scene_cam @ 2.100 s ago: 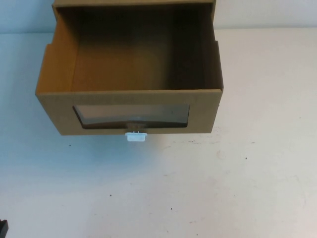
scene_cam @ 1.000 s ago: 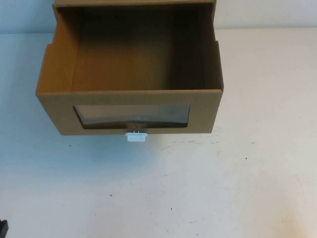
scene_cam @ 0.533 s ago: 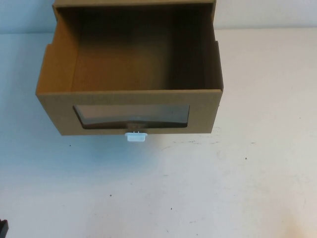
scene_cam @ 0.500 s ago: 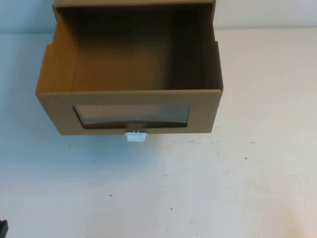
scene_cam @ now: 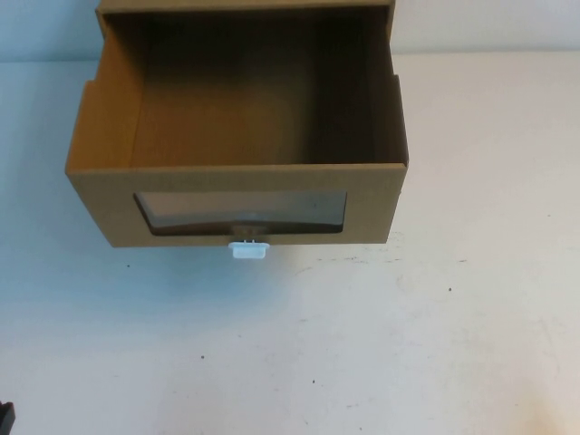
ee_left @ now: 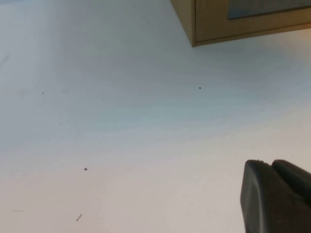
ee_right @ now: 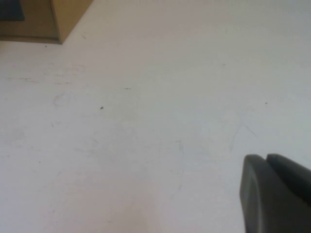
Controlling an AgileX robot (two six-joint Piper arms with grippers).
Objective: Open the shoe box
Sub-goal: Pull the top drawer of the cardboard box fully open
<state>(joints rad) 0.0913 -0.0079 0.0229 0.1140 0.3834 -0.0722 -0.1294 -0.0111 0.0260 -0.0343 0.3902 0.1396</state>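
Observation:
A brown cardboard shoe box (scene_cam: 237,204) stands at the back of the white table, its drawer pulled out toward me and empty inside. Its front panel has a clear window (scene_cam: 241,211) and a small white pull tab (scene_cam: 249,250) below it. A corner of the box (ee_left: 233,22) shows in the left wrist view, and another corner (ee_right: 53,19) in the right wrist view. My left gripper (ee_left: 268,165) is shut over bare table, well short of the box. My right gripper (ee_right: 266,158) is shut too, likewise apart from it. Neither holds anything.
The white tabletop (scene_cam: 362,344) spreads in front of the box, marked with small dark specks. A dark bit of the robot (scene_cam: 5,417) shows at the lower left corner of the high view.

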